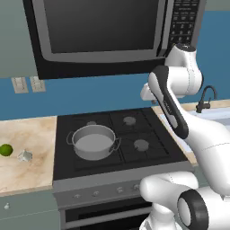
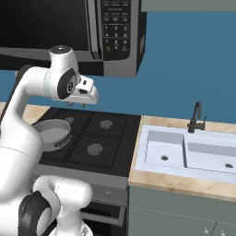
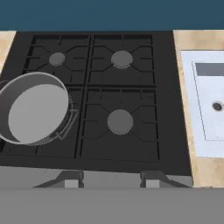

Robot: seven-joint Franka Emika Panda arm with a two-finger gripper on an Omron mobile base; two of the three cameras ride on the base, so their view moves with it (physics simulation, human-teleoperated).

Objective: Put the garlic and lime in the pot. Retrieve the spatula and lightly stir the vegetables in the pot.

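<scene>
While the garlic (image 1: 25, 156) and lime (image 1: 5, 150) are lying at the left edge, beside the empty pot (image 1: 93, 142) at centre-left, nothing is being gripped; the fingers' (image 3: 71, 182) opening cannot be told. A reach leftward is being called for.

A home kitchen: a black gas stove (image 1: 121, 137) under a microwave (image 1: 103, 31); a sink (image 2: 189, 154) set in the worktop (image 2: 184, 184).

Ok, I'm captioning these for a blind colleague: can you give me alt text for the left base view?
A grey pot sits empty on the front left burner of a black stove. A lime and a garlic lie on the wooden counter to its left; the white robot arm rises at right.
</scene>
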